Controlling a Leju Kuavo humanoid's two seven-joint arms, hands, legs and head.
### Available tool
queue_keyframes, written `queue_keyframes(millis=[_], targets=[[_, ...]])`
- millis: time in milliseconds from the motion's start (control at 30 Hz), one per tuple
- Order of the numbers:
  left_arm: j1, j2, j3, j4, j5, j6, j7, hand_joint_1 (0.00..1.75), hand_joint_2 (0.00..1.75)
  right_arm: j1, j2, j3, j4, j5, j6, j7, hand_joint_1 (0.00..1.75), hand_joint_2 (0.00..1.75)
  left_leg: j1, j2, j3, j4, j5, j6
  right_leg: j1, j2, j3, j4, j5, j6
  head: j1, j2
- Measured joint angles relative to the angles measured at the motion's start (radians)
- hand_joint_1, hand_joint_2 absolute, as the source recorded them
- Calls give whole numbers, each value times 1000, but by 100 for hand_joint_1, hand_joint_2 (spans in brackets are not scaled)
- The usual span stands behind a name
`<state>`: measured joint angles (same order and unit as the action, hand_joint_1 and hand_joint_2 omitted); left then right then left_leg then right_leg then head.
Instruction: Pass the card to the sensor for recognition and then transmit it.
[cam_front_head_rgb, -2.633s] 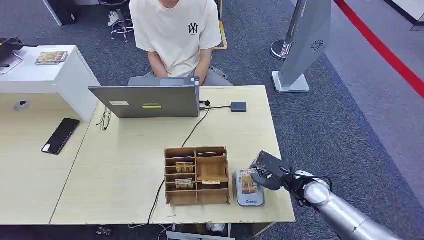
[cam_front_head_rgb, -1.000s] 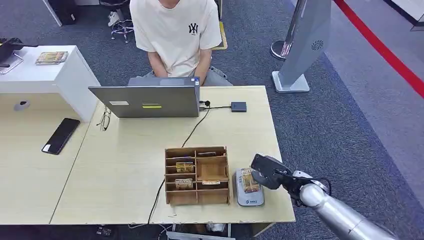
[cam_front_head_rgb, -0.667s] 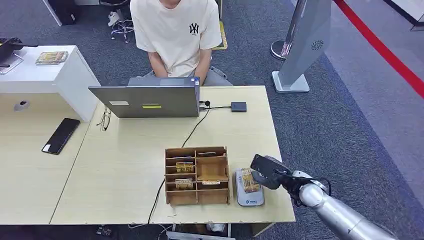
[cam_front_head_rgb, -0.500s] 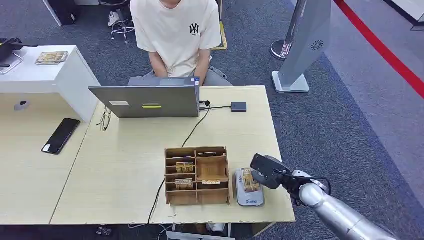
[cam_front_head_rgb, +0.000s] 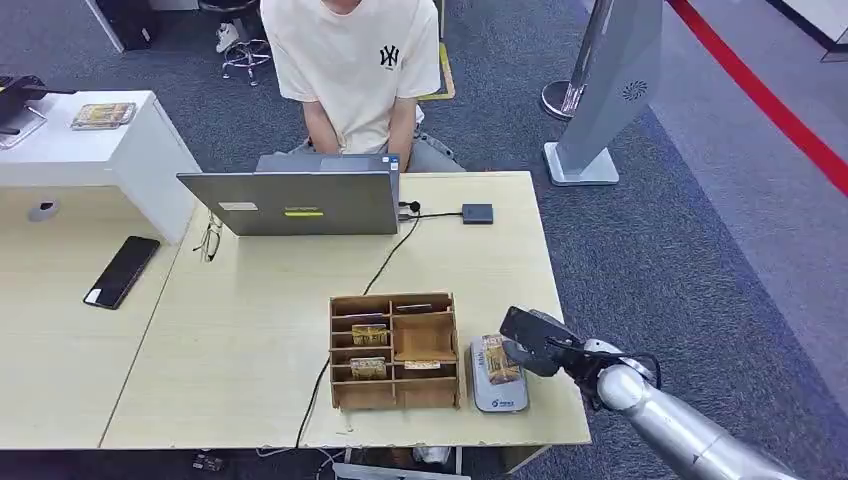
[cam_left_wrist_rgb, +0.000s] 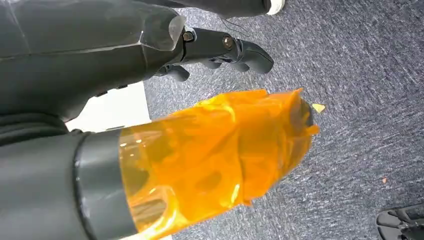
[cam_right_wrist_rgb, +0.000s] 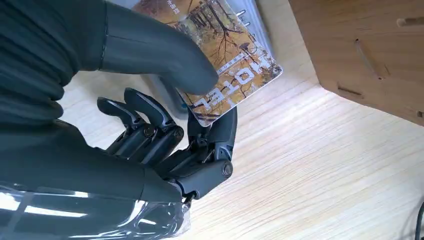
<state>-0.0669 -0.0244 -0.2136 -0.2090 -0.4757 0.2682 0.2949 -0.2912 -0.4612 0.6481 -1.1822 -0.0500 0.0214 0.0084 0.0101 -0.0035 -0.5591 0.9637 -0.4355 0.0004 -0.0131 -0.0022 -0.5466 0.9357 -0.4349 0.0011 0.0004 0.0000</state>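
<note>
Low in the head view, right of centre, my right hand (cam_front_head_rgb: 530, 343) pinches the glossy card (cam_right_wrist_rgb: 220, 60) between thumb and dark fingers (cam_right_wrist_rgb: 212, 135), holding it over the flat grey sensor (cam_front_head_rgb: 497, 390) on the pale wood-grain table (cam_front_head_rgb: 250, 330). Just left of that stands a slotted wooden organiser (cam_front_head_rgb: 394, 351), with cards in its left compartments. My left hand (cam_left_wrist_rgb: 220, 47) hangs over speckled carpet, its fingers open and empty. Farther up, a grey laptop (cam_front_head_rgb: 292, 202) faces a seated person (cam_front_head_rgb: 350, 60).
</note>
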Motion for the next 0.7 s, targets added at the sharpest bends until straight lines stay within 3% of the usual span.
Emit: queue_keyframes(millis=[700], targets=[[0, 0, 0, 0, 3, 3, 0, 0, 0, -5, 0, 0, 10, 0, 2, -5, 175, 175, 0, 0, 0, 0, 0, 0, 0, 0, 0, 0, 0, 0, 0, 0]])
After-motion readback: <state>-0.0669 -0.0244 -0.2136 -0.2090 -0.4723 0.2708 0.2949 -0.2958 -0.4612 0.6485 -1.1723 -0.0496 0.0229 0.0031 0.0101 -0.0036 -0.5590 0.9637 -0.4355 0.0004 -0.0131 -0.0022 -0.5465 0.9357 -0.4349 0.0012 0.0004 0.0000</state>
